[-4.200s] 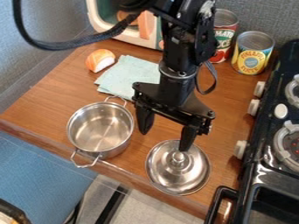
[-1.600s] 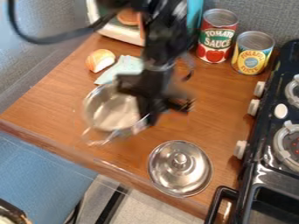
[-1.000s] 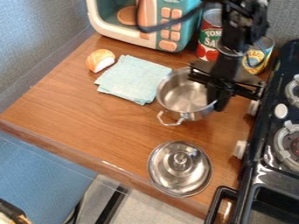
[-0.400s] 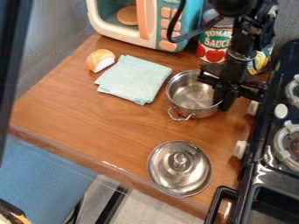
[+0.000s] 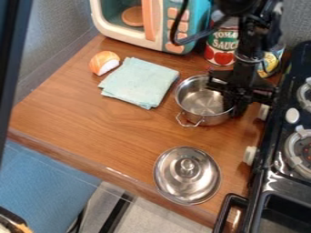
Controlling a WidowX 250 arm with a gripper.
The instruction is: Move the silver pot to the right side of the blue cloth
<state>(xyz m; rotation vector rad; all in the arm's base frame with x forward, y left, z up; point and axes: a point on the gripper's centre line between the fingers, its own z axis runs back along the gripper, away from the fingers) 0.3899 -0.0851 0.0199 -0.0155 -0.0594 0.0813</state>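
Over a wooden counter point(image 5: 91, 118) beside a black stove point(image 5: 276, 136), my pincer point(image 5: 235, 107) clenches the stove-side rim of the silver pot point(image 5: 199, 101), just right of the blue cloth point(image 5: 138, 82). A silver lid point(image 5: 182, 182) lies nearer the front edge; a toy microwave point(image 5: 118, 32) stands behind the cloth.

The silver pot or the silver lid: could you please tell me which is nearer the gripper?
The silver pot, right at the gripper; the lid lies apart from both.

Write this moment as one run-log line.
silver pot: right of blue cloth, upright | gripper: at pot's right rim | lid: on counter, off pot | placement: looks met
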